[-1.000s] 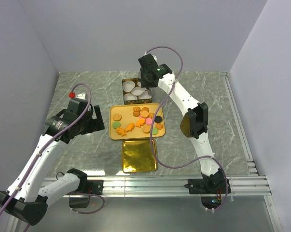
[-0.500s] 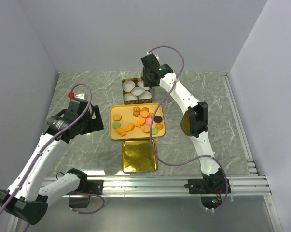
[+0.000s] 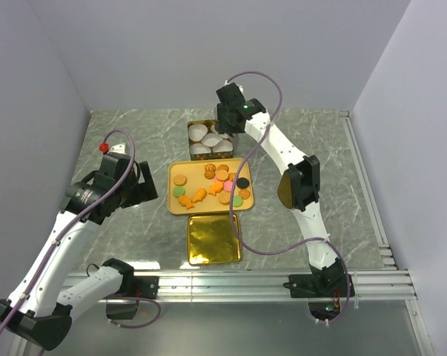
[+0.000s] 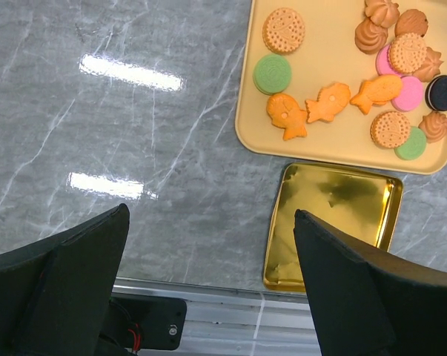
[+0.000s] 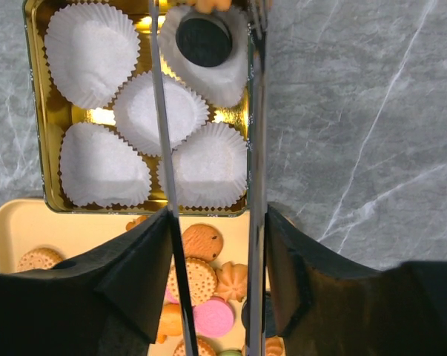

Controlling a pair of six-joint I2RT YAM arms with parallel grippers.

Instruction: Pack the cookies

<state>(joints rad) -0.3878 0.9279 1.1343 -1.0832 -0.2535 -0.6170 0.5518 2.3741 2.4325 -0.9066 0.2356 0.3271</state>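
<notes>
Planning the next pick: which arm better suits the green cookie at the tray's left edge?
Probably left: the left gripper hovers open beside that edge, near the green cookie; the right gripper is over the tin.

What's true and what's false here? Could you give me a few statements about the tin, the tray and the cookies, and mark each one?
1. A black cookie lies in a paper cup inside the gold tin. True.
2. All five cups hold cookies. False: the other four are empty.
3. The gold lid covers the tin. False: it lies apart, at the near edge of the tray.
4. Fish-shaped cookies lie on the tray. True.
5. The jaws of the left arm grip a cookie. False: they stand wide open, holding nothing.
</notes>
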